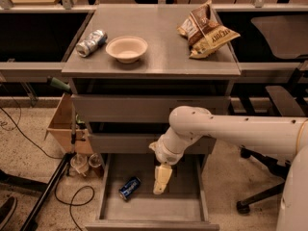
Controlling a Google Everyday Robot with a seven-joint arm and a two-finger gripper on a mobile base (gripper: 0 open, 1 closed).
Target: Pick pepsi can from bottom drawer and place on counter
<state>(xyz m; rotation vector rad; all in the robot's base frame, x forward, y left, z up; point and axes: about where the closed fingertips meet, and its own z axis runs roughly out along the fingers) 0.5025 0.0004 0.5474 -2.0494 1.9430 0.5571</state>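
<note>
The pepsi can (130, 188), dark blue with silver ends, lies on its side on the floor of the open bottom drawer (149, 210), left of its middle. My gripper (160, 182) hangs over the drawer on the white arm, pointing down, just right of the can and apart from it. The counter (163, 52) is the grey top of the cabinet above.
On the counter lie a silver-grey can (91, 43), a pale bowl (126, 48) and a chip bag (207, 29). A cardboard box (62, 126) and cables sit on the floor at left. An office chair base (262, 196) stands at right.
</note>
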